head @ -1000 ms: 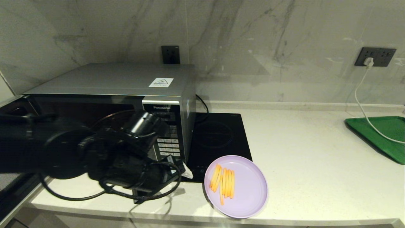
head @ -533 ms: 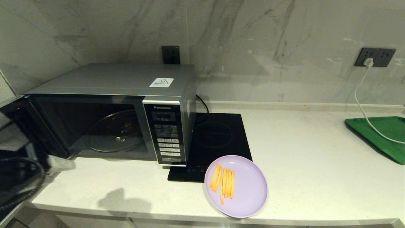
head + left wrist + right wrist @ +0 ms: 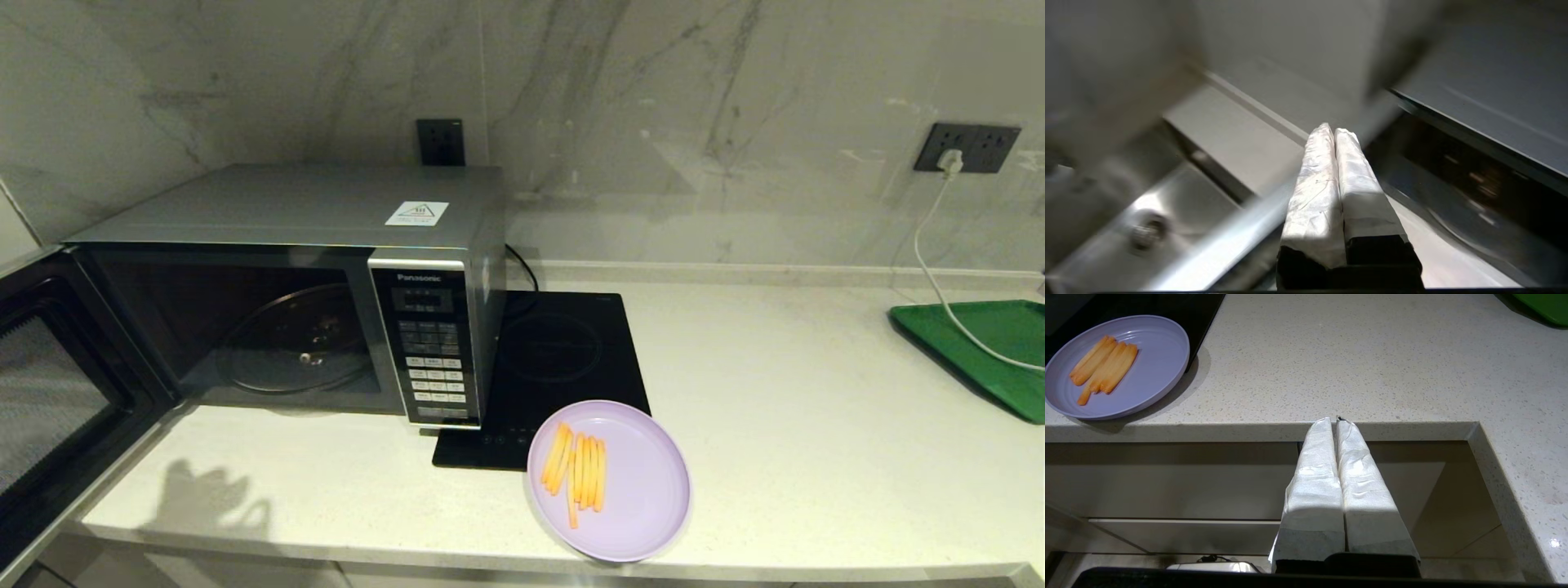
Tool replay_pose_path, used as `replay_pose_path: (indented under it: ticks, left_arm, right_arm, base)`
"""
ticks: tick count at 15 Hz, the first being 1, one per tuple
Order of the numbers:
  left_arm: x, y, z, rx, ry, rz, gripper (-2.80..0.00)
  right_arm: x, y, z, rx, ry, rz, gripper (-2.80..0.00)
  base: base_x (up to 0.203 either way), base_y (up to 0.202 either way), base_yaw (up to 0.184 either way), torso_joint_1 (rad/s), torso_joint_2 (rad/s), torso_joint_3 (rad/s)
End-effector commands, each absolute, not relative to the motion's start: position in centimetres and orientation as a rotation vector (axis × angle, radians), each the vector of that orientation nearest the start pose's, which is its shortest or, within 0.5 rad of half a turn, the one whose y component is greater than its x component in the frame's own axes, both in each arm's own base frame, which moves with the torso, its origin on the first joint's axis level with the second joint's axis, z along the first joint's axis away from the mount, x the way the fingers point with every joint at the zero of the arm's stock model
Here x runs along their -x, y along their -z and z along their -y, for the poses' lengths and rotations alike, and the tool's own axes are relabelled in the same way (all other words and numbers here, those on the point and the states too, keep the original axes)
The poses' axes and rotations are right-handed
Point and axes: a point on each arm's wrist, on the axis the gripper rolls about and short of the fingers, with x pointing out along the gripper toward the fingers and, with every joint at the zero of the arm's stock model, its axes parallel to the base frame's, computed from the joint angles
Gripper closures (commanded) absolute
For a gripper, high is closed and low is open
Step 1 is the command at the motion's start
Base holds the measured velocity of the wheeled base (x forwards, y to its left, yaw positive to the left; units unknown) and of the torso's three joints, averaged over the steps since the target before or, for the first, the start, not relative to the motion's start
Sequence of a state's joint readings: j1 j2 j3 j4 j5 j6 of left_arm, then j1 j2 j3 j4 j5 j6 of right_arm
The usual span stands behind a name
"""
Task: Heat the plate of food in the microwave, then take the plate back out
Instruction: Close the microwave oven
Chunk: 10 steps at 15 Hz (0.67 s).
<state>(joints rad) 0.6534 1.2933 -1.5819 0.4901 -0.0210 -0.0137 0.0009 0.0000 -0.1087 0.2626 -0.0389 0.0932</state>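
1. Head view: neither arm appears; only a hand-like shadow lies on the worktop near the front left edge.
2. Left wrist view: blurred; the left tool is clenched, wrapped fingers pressed together with nothing between them. A steel basin with a drain and a dark edge of the microwave can just be made out.
3. Right wrist view: the right tool is likewise clenched and empty, below the worktop's front edge.
4. Microwave: at far left, door swung open and cut off by the frame's left edge; the cavity holds only its glass turntable.
5. Plate of food: at the worktop's near edge, overlapping the cooktop corner, carrying a few fries.
6. Green tray: at far right, partly out of frame, crossed by a white cable.
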Motion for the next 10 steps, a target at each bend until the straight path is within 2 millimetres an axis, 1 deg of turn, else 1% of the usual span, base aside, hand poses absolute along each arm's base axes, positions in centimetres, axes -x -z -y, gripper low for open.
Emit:
replay_pose_path:
  ticks: [1,3,4,6,9,10]
  left_arm:
    - [-17.1,-37.7,-15.6,0.068,-0.727,-0.279,0.0]
    - [-18.9,-35.7,-19.0,0.102,-0.784,-0.387,0.0]
    - [-19.2,-34.8,-20.8,0.132,-0.815,-0.443,0.0]
    - [-19.2,-33.1,-23.4,0.197,-0.87,-0.508,0.0]
    - [-19.0,-31.6,-25.3,0.251,-0.903,-0.548,0.0]
    - [-18.8,-31.2,-25.4,0.266,-0.903,-0.571,0.0]
  right_arm:
    - [3.3,-7.8,0.1,-0.09,0.045,-0.153,0.0]
    - [3.3,-7.8,0.1,-0.09,0.044,-0.153,0.0]
    - [3.3,-7.8,0.1,-0.09,0.044,-0.153,0.0]
    - [3.3,-7.8,0.1,-0.09,0.045,-0.153,0.0]
    - [3.3,-7.8,0.1,-0.09,0.044,-0.153,0.0]
    - [3.3,-7.8,0.1,-0.09,0.045,-0.153,0.0]
  base:
    - [0.0,0.0,0.0,0.0,0.0,0.0]
    - [0.0,0.0,0.0,0.0,0.0,0.0]
    - [0.0,0.0,0.0,0.0,0.0,0.0]
    - [0.0,0.0,0.0,0.0,0.0,0.0]
    - [0.0,0.0,0.0,0.0,0.0,0.0]
    - [0.0,0.0,0.0,0.0,0.0,0.0]
